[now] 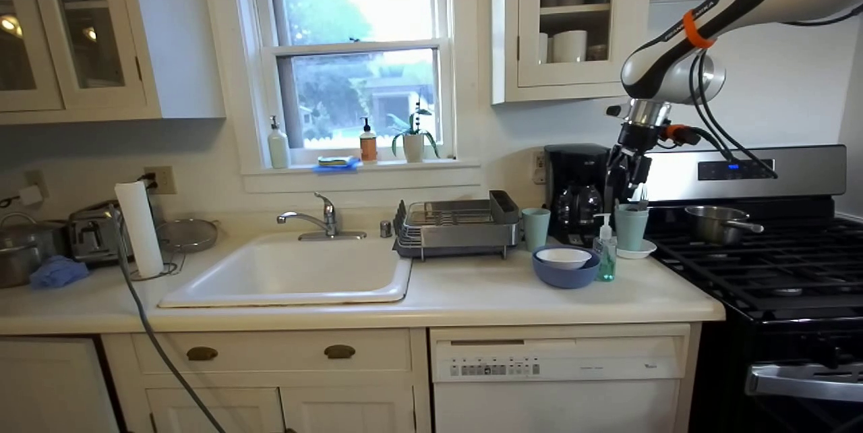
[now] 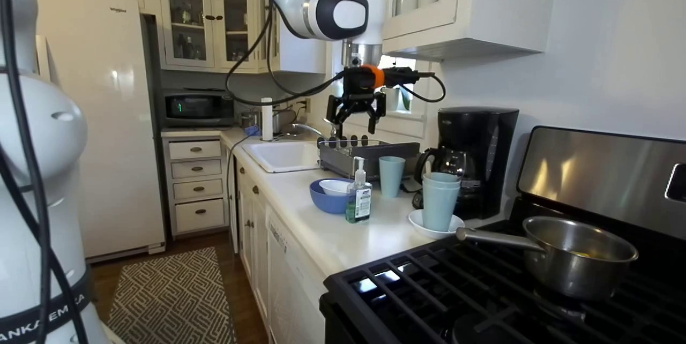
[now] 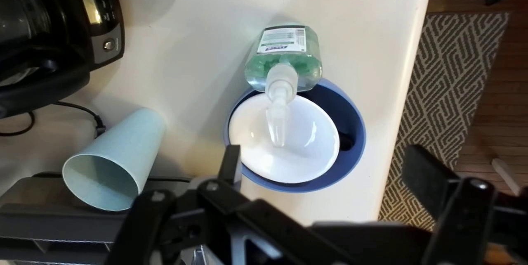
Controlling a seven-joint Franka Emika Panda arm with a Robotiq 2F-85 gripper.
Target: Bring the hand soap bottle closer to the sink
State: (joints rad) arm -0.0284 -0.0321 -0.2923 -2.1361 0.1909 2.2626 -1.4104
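A slim, translucent green hand soap bottle (image 2: 358,202) with a pale pump top stands upright just beside a round blue bowl (image 3: 352,145), on the side away from the wide white rectangular sink (image 1: 290,268); whether bottle and bowl touch cannot be told. A smaller glossy white bowl (image 3: 264,159) nests in the blue one, and in the wrist view the pump's spout points out over it. The sink lies well apart from the blue bowl, on its opposite side.

Higher than the blue bowl, the black two-fingered gripper (image 2: 355,129) hangs with its fingers wide apart, holding nothing.

The bottle looks like thin plastic, with green liquid in its lower part only, so I expect it to be light, bottom-weighted and hard to break. Its walls may give a little under a squeeze, and be slick if wet. The best hold is probably on the body below the shoulder, across the two narrow sides, which should keep the fingers off the blue bowl. The pump is a poorer grip, since it could press down or twist.
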